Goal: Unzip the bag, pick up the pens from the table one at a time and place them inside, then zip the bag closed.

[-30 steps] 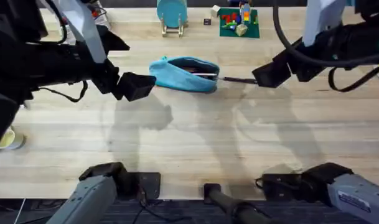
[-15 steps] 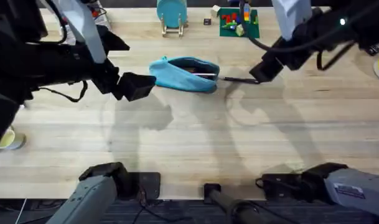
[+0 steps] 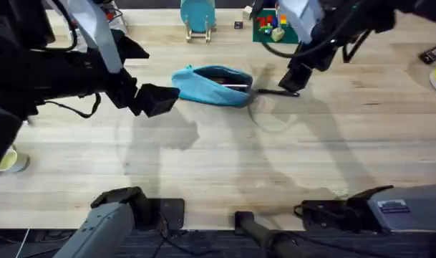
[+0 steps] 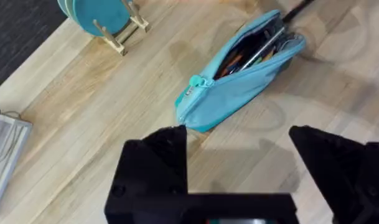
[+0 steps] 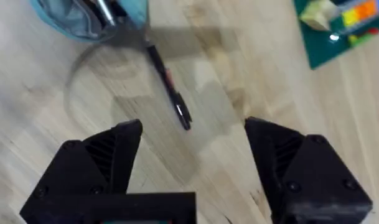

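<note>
From overhead, the bag (image 3: 212, 84) lies unzipped on the table (image 3: 225, 158), a silver pen (image 3: 232, 85) showing in its mouth. A black pen (image 3: 275, 92) lies on the wood just right of the bag, one end touching or nearly touching it. The right gripper (image 3: 292, 79) hangs over the black pen's far end; the left gripper (image 3: 159, 99) sits just left of the bag.

In the left wrist view, the left gripper (image 4: 239, 149) is spread wide and empty, the bag (image 4: 239, 87) just beyond its fingers with its zip open.

In the right wrist view, the right gripper (image 5: 192, 146) is also wide and empty. The black pen (image 5: 169, 90) lies on the table just ahead of the gap between its fingers, running to the bag (image 5: 83, 15).
</note>
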